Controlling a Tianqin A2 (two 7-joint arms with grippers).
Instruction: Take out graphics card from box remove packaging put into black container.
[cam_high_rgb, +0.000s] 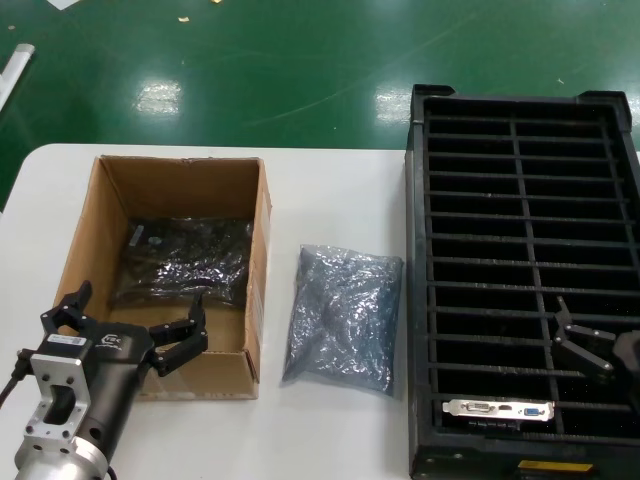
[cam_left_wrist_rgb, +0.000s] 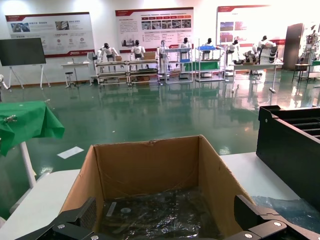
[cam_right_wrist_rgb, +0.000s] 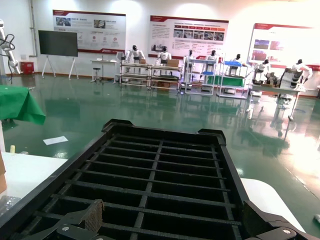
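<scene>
The brown cardboard box (cam_high_rgb: 100, 190) stands at the left of the table. A dark card in a glossy antistatic bag (cam_high_rgb: 182, 262) lies on its floor, and shows in the left wrist view (cam_left_wrist_rgb: 160, 216). My left gripper (cam_high_rgb: 140, 303) is open and empty above the box's near wall, its fingers (cam_left_wrist_rgb: 76, 220) wide apart. A crinkly grey-silver bag (cam_high_rgb: 340, 315) lies on the table between the box and the black container (cam_high_rgb: 418, 300). A graphics card's silver bracket (cam_high_rgb: 500, 410) with a white and a blue port stands in the container's nearest slot. My right gripper (cam_high_rgb: 577, 336) is open and empty above the container (cam_right_wrist_rgb: 160, 165).
The white table (cam_high_rgb: 330, 190) has bare surface behind and in front of the loose bag. The container's other slots hold nothing. A yellow label (cam_high_rgb: 580, 467) sits on its near wall. Green floor lies beyond the table's far edge.
</scene>
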